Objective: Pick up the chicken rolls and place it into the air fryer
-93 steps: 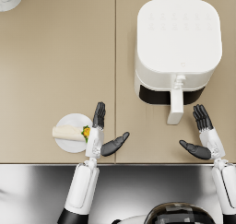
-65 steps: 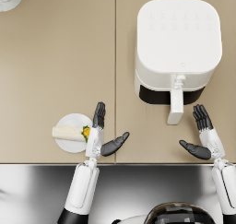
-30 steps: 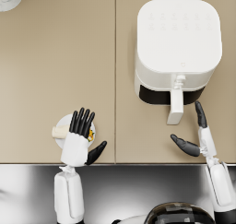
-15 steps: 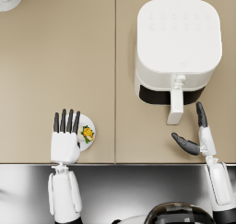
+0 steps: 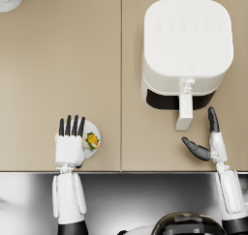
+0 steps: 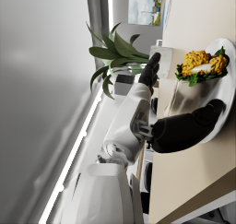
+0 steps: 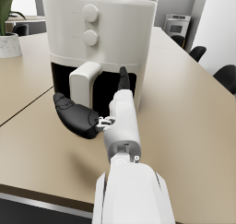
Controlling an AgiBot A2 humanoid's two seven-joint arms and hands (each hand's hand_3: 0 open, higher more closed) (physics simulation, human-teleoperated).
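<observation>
Reach stage: the left hand (image 5: 69,149), fingers spread and apparently empty, covered the plate (image 5: 95,133) bearing the chicken rolls (image 6: 202,61); the right hand (image 5: 207,144), open, waited near the air fryer (image 5: 186,50). Next: grasping.

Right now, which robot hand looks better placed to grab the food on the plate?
The left robot hand: it hovers over the plate with the food. The right robot hand is open by the air fryer.

The left robot hand (image 5: 70,144) lies flat, fingers straight apart; the right robot hand (image 5: 207,142) is spread, empty.
</observation>
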